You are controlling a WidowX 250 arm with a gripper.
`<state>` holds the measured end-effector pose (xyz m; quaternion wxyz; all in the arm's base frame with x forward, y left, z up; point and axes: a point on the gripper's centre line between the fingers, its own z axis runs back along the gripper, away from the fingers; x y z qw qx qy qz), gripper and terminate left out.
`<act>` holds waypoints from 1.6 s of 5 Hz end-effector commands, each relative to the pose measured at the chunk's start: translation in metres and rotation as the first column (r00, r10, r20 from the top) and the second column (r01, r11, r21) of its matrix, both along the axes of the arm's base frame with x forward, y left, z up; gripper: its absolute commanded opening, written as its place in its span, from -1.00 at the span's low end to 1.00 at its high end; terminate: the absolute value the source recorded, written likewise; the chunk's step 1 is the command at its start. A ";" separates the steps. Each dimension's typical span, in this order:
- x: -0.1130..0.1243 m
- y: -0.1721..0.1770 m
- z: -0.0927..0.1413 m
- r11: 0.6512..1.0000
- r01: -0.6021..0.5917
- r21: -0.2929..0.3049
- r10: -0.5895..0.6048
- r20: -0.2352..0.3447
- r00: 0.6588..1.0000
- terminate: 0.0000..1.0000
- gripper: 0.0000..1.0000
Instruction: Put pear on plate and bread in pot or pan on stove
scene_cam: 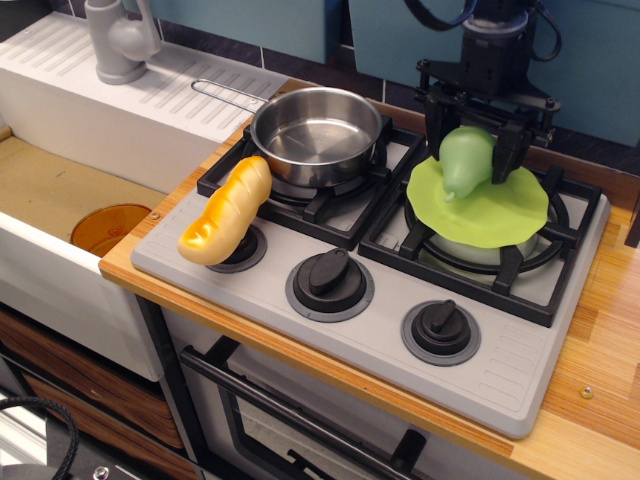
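Note:
The light-green pear (465, 160) hangs stem-down between the fingers of my black gripper (470, 150), which is shut on it. Its lower end touches or is just above the back left part of the lime-green plate (490, 215). The plate rests on the right burner grate of the grey stove (500, 370). The shiny steel pan (315, 135) stands empty on the left burner, its wire handle pointing back left. The yellow-orange bread (225, 210) lies at the stove's front left corner, leaning on the grate and over the left knob.
Two more black knobs (330, 280) (441, 330) sit along the stove's front. A white sink with a grey faucet (120, 40) and an orange drain piece (110, 228) is at the left. Wooden counter (600, 330) runs along the right.

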<state>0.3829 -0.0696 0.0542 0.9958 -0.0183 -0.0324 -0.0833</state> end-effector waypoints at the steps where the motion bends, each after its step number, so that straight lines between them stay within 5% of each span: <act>1: 0.007 -0.002 0.031 1.000 0.015 0.004 -0.015 0.061 0.998 -1.00 1.00; 4: -0.009 -0.002 0.072 0.998 0.056 0.021 -0.056 0.007 0.998 -1.00 1.00; 5: -0.013 0.005 0.078 0.977 0.208 0.051 -0.204 -0.080 0.976 -1.00 1.00; 8: -0.013 0.005 0.078 0.977 0.208 0.051 -0.204 -0.080 0.976 -1.00 1.00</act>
